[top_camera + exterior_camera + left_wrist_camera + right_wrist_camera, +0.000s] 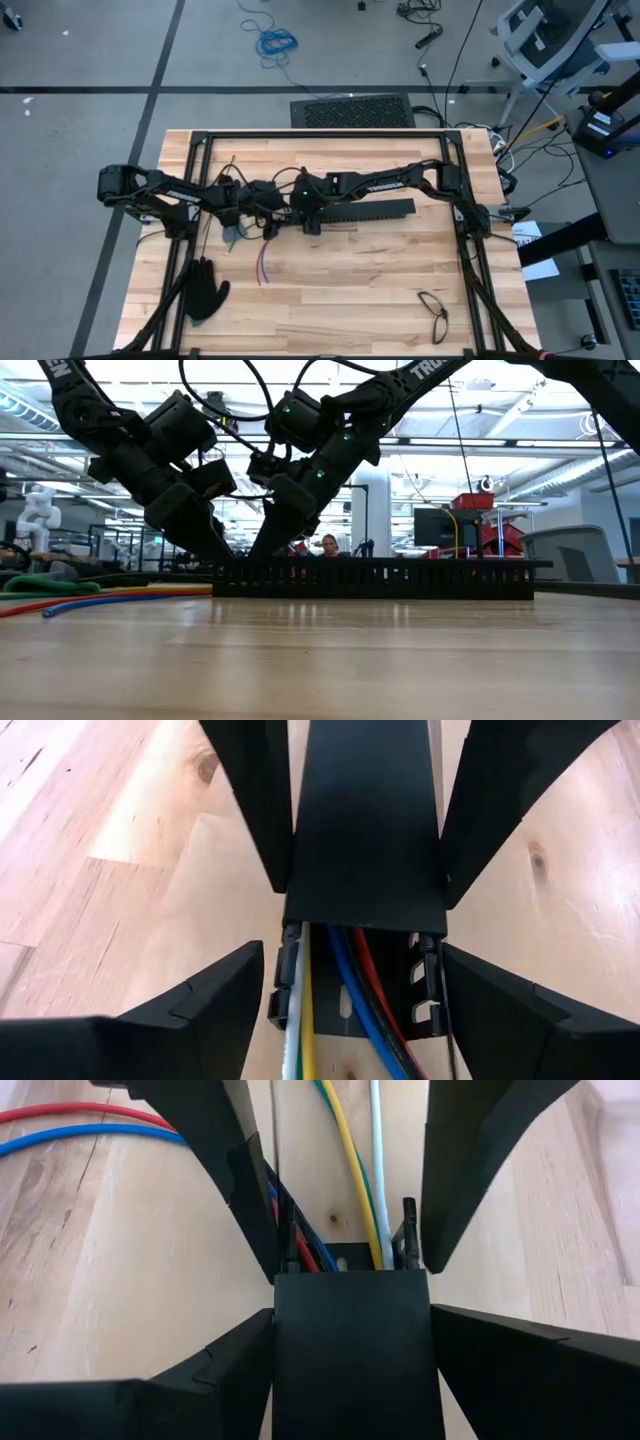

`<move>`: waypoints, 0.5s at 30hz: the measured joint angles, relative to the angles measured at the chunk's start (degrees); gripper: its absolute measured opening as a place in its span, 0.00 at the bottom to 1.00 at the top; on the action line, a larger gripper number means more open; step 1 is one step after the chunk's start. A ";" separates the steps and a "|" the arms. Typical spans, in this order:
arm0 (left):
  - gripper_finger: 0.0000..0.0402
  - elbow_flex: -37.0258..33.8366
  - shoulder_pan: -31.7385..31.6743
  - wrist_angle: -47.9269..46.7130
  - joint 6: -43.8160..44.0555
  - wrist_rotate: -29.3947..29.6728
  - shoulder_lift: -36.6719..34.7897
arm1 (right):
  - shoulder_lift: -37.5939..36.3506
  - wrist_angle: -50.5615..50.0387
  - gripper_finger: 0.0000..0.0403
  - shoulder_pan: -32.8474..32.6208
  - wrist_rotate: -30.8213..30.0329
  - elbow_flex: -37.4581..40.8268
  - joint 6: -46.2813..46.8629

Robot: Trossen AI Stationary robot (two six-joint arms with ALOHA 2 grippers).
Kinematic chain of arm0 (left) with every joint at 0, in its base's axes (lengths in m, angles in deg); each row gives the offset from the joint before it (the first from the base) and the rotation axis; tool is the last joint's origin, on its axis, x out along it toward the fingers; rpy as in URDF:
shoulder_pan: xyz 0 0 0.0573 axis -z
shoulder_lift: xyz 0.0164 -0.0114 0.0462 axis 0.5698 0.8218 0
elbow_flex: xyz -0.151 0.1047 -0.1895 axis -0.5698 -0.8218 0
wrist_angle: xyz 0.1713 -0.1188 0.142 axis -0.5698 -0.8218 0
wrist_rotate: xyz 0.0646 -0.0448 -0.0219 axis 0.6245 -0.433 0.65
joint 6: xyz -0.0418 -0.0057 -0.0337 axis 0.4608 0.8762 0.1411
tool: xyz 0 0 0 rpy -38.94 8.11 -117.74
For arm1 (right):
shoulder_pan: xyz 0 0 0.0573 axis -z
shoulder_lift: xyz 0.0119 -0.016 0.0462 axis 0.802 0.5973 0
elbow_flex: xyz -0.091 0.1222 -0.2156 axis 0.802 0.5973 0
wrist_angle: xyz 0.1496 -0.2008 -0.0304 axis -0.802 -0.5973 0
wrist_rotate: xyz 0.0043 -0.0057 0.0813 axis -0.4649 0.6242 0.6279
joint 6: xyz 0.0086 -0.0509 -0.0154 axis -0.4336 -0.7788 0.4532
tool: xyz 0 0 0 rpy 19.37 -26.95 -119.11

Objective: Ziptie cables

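High view: going left to right, I see a black glove [205, 290] near the bench [330, 290] front-left edge. Left pincer [262, 205] and right pincer [310, 222] meet at the slotted black bar [375, 209], both part open at its capped end. Cables [345, 1005] run out of that channel. Glasses [434, 312] front right. Arm lettering reads TROSSEN. Front half of the bench offers room.

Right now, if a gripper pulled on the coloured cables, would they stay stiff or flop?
Probably floppy: the cables curve loosely across the table. They look thin, so likely light. Since they run into the slotted bar, a pull might drag or snag there.
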State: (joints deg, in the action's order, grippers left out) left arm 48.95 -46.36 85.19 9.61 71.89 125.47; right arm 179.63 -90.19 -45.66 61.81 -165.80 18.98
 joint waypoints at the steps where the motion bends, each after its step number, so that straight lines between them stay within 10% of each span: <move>1: 0.70 0.00 0.24 -0.05 0.00 0.06 0.00 | 0.02 0.09 0.60 0.00 0.00 0.00 0.00; 15: 0.56 -0.02 1.01 0.42 -0.09 0.62 0.00 | 0.10 2.47 0.60 -0.04 0.71 0.13 -0.39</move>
State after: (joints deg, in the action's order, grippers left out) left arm 48.93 -45.35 85.60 9.52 72.51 125.47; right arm 179.73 -87.72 -45.71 62.52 -165.67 18.59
